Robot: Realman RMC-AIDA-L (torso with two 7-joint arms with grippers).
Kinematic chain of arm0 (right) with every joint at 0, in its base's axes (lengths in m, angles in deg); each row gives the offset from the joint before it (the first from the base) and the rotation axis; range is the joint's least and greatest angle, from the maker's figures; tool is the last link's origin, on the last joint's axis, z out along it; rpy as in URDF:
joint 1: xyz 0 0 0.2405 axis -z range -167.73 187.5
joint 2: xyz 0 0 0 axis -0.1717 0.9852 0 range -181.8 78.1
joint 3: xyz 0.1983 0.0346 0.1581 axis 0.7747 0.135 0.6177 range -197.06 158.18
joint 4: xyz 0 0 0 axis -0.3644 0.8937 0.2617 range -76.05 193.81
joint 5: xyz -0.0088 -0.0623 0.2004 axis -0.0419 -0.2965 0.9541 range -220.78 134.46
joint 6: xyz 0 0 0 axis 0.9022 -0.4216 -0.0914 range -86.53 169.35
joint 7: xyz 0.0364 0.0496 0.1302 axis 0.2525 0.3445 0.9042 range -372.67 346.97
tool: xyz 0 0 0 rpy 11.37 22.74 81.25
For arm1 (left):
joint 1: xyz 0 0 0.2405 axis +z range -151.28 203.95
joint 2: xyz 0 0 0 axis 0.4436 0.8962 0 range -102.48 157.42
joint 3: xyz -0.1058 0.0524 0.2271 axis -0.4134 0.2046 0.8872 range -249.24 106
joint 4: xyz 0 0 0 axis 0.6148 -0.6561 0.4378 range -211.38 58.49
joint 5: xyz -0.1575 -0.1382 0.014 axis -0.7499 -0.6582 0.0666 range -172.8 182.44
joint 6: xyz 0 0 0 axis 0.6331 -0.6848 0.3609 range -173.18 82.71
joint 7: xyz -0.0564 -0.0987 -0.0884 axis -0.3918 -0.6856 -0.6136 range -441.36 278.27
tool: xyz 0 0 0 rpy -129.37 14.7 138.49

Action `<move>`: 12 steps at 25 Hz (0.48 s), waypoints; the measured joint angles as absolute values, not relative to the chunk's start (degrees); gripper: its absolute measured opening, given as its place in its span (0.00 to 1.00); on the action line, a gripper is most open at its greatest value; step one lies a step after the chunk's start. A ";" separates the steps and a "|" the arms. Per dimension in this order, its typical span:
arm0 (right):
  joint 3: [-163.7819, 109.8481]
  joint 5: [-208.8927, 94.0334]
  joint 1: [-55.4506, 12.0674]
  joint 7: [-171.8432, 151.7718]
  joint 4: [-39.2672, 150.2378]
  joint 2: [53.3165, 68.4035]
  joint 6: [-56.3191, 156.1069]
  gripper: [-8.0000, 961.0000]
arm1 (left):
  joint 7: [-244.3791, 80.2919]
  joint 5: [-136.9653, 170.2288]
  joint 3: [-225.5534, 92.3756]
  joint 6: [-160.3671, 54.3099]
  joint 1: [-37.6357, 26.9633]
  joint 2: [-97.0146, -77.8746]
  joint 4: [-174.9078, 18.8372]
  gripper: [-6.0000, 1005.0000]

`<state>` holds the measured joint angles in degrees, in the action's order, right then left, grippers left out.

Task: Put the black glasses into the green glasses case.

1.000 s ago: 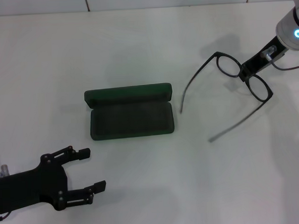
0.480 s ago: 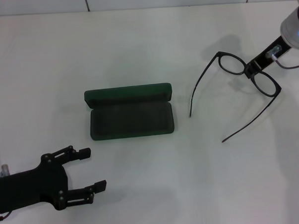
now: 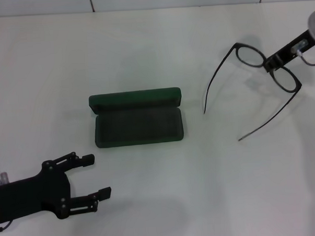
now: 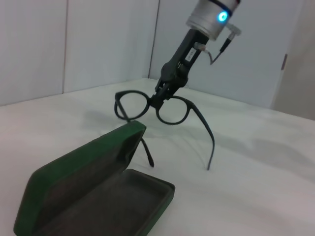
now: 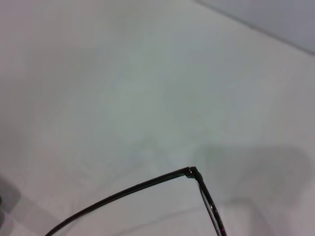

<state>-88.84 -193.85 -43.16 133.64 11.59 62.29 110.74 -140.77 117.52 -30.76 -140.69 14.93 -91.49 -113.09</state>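
Observation:
The black glasses (image 3: 249, 56) hang in the air at the far right, temple arms unfolded and pointing toward me. My right gripper (image 3: 273, 66) is shut on their bridge from above. The left wrist view shows this too: the right gripper (image 4: 162, 97) pinches the glasses (image 4: 132, 105) above the table, beyond the case. The green glasses case (image 3: 138, 126) lies open at the middle of the table, lid (image 3: 134, 99) tilted up at the back, its lining bare; it also shows in the left wrist view (image 4: 93, 206). My left gripper (image 3: 92, 177) is open and empty at the near left. The right wrist view shows only one hinge corner of the glasses (image 5: 192, 172).
The white table (image 3: 154, 40) carries nothing else. A pale wall (image 4: 74, 44) stands behind it.
My right gripper has carried the glasses farther right and back, higher off the table. The case and the left arm have hardly moved.

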 joint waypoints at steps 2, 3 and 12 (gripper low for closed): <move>-87.63 -192.62 -41.56 133.28 9.38 62.05 110.90 0.10 | -141.51 116.92 -30.81 -140.92 14.91 -91.28 -113.12 0.87; -86.83 -191.92 -41.04 132.87 8.89 61.96 110.91 0.10 | -141.68 116.32 -30.86 -141.38 15.00 -91.18 -113.13 0.87; -77.44 -179.14 -33.35 122.17 5.14 60.92 111.95 0.09 | -146.49 111.73 -30.93 -143.09 15.35 -90.40 -113.26 0.87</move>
<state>-77.44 -179.14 -33.35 122.17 5.14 60.92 111.95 -146.49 111.73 -30.93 -143.09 15.35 -90.40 -113.26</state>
